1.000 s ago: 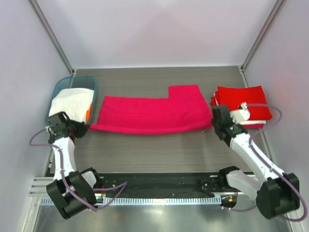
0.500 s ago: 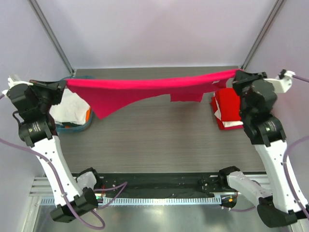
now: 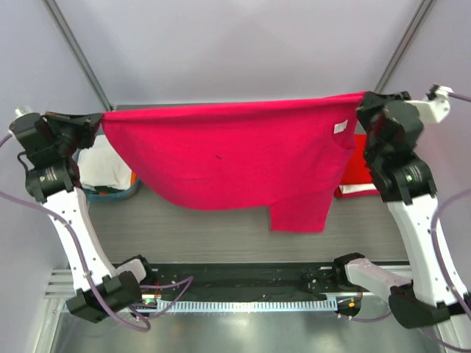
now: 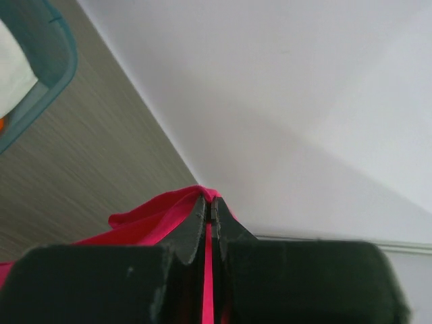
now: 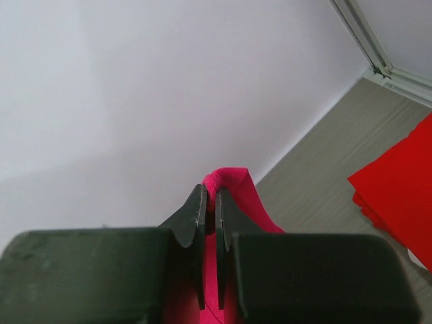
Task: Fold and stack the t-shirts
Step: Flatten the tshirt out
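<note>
Left gripper (image 4: 210, 202): jaws closed on a corner of the magenta-pink t-shirt (image 3: 228, 154). In the wrist view a thin line of pink cloth runs between the two black fingers and bunches just past their tips. The gripper is held high over the left edge of the table (image 3: 221, 232).

Right gripper (image 5: 210, 192): jaws likewise closed on the shirt's opposite upper corner, with a small fold of pink cloth showing above the tips. It is held high over the right edge, towards the far right corner.

The shirt hangs spread between the two grippers. Its top edge is nearly straight across the table's width and its body hangs as a broad sheet. One sleeve hangs lowest, right of centre. Whether this lowest part touches the table cannot be told. A small white label (image 3: 340, 127) shows near the shirt's upper right.

Folded red t-shirts (image 3: 363, 168) lie at the right edge, partly hidden behind the hanging shirt and the right arm. A teal basket (image 3: 110, 193) sits at the left edge, holding a white t-shirt (image 3: 99, 165).
</note>
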Motion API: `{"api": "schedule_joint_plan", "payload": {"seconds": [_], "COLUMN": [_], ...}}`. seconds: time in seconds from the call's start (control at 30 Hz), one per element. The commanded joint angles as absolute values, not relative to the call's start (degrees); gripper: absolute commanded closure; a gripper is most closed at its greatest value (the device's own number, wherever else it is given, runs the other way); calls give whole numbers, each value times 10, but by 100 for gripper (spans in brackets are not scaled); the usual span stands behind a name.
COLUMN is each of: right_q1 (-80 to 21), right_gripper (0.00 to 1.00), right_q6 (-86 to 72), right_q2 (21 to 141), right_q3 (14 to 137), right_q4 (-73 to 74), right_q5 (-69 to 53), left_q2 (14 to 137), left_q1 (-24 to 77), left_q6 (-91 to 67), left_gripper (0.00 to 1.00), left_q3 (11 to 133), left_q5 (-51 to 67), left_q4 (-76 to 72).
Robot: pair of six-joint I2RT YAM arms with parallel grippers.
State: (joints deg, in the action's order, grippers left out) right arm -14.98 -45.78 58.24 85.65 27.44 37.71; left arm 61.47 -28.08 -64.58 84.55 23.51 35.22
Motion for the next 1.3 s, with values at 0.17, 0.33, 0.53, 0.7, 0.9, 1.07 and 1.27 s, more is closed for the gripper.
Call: {"api": "schedule_joint_plan", "payload": {"seconds": [0.17, 0.33, 0.53, 0.7, 0.9, 1.07, 1.27], "right_q1": [-91, -34, 12, 45, 52, 59, 62], "right_gripper": [99, 99, 99, 99, 99, 99, 99], "right_q6": [-540, -581, -590, -623, -629, -634, -649], "right_q2": [722, 856, 985, 1048, 1021, 973, 918], "right_q3": [869, 973, 1189, 1240, 1058, 870, 649], "right_q4": [205, 174, 173, 171, 93, 5, -68], "right_q5": [308, 202, 100, 38, 8, -18, -3], "left_q2": [723, 837, 971, 1036, 1051, 999, 960], "left_q1": [-205, -191, -187, -187, -187, -188, -185], "left_q6": [-655, -679, -698, -707, -701, -678, -686], "left_gripper": [100, 100, 100, 100, 100, 100, 100], "left_q3": [792, 893, 1115, 1213, 1091, 900, 699], "left_q5": [179, 167, 178, 185, 204, 192, 215], "left_q4": [252, 221, 231, 238, 157, 103, -28]}}
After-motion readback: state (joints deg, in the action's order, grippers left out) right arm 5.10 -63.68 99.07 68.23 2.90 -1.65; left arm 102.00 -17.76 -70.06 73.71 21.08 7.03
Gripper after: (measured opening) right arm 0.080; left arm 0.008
